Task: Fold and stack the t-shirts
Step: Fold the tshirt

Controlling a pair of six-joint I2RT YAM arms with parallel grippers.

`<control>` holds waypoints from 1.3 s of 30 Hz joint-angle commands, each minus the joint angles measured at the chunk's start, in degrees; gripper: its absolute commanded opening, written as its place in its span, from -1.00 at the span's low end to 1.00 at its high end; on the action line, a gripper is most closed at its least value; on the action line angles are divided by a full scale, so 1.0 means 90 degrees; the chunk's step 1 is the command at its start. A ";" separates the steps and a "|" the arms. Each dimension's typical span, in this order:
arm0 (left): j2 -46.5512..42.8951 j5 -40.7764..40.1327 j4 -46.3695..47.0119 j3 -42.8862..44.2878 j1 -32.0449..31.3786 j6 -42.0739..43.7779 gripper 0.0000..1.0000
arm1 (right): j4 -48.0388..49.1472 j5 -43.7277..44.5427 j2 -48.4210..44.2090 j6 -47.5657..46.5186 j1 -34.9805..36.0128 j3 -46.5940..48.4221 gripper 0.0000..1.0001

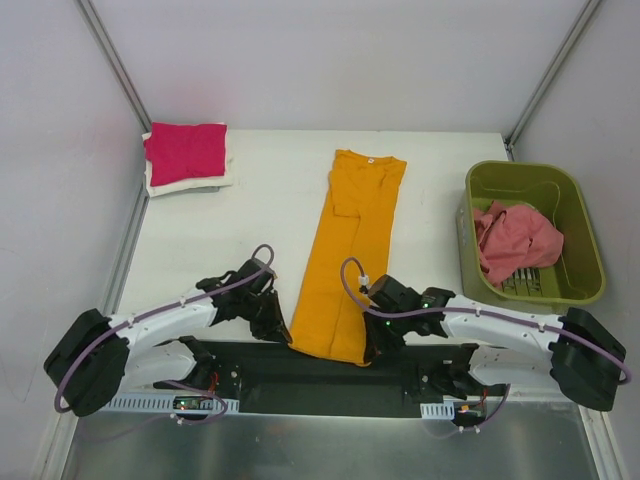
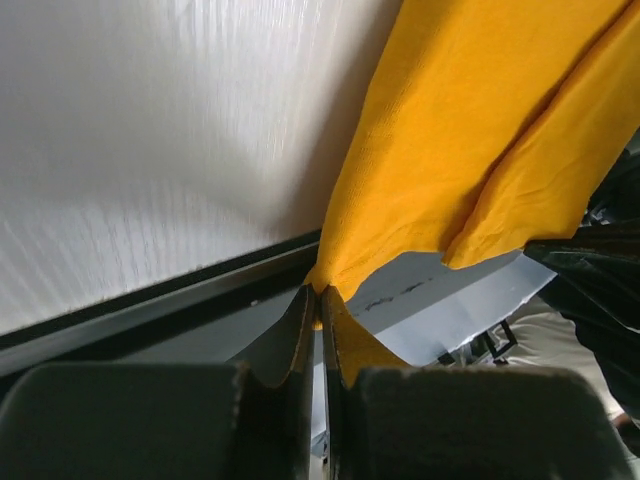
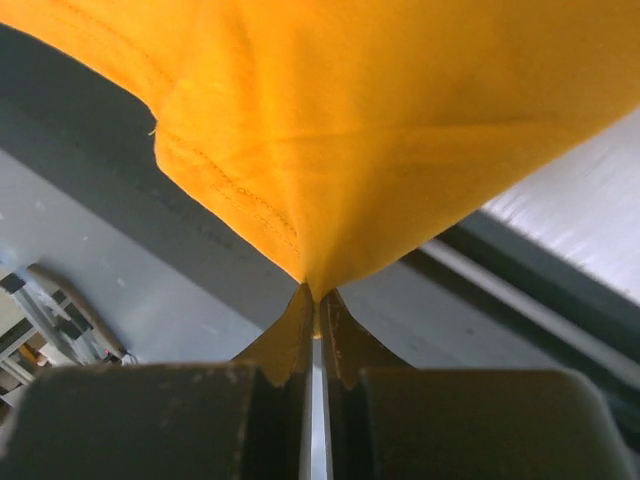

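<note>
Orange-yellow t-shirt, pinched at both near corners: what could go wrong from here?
1. The left end effector and right end effector grip the orange-yellow t-shirt only at their very fingertips; a corner could slip out on lifting.
2. The shirt lies in lengthwise layers; a pinch may miss the under layer, letting the fold fall open.
3. It lies slanted, so the next fold may land crooked.

orange-yellow t-shirt [image 1: 350, 250], magenta t-shirt [image 1: 187, 152], salmon-pink t-shirt [image 1: 515, 240], olive-green bin [image 1: 520, 170]
</note>
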 commanded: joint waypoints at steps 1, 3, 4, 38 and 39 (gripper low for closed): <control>-0.0736 0.0221 -0.0365 0.0020 -0.0041 -0.0280 -1.00 | -0.0501 0.0206 -0.0613 0.0417 0.0184 0.0335 -0.99; -0.0873 0.0114 -0.0462 0.0400 -0.0041 -0.0056 -1.00 | -0.0986 0.0644 -0.0682 0.0202 0.0136 0.0743 -0.99; -0.0864 0.0026 -0.0502 0.0547 -0.0031 0.0042 -1.00 | -0.1174 0.0801 -0.0692 0.0085 0.0097 0.0882 -0.99; 0.4730 -0.0102 -0.0766 0.7021 0.1863 0.2103 -1.00 | -0.1283 0.1711 0.2813 -0.2846 -0.3917 0.5012 -0.99; 0.4839 -0.0073 -0.0785 0.7120 0.1912 0.2123 -1.00 | -0.1273 0.1711 0.2997 -0.2875 -0.3956 0.5082 -0.99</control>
